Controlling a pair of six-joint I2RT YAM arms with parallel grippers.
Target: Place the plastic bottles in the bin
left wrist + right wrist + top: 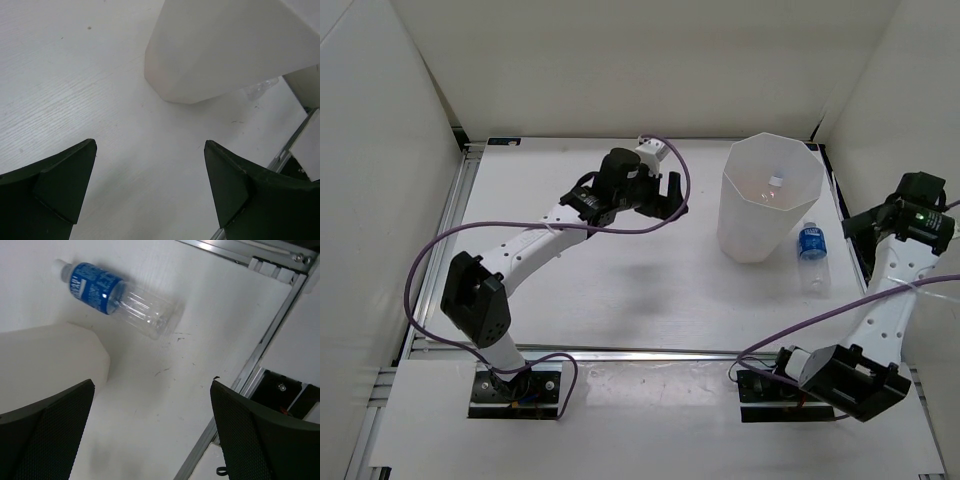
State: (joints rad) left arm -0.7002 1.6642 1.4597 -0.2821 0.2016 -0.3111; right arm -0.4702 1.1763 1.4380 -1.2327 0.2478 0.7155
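White table: I see a capped bottle [775, 182] inside the bin [748, 236], while the blue-label bottle [811, 243] lies just right of it. Left gripper [149, 145] and right gripper [152, 384] gape wide, empty.

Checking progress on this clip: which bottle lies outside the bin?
The clear bottle with the blue label, lying on its side on the table right of the bin. The only other sign of a bottle is a white cap inside the bin.

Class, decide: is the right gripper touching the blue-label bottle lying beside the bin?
Apart. The right wrist view shows the blue-label bottle lying on the table beyond the open right gripper, with bare table between it and both fingers.
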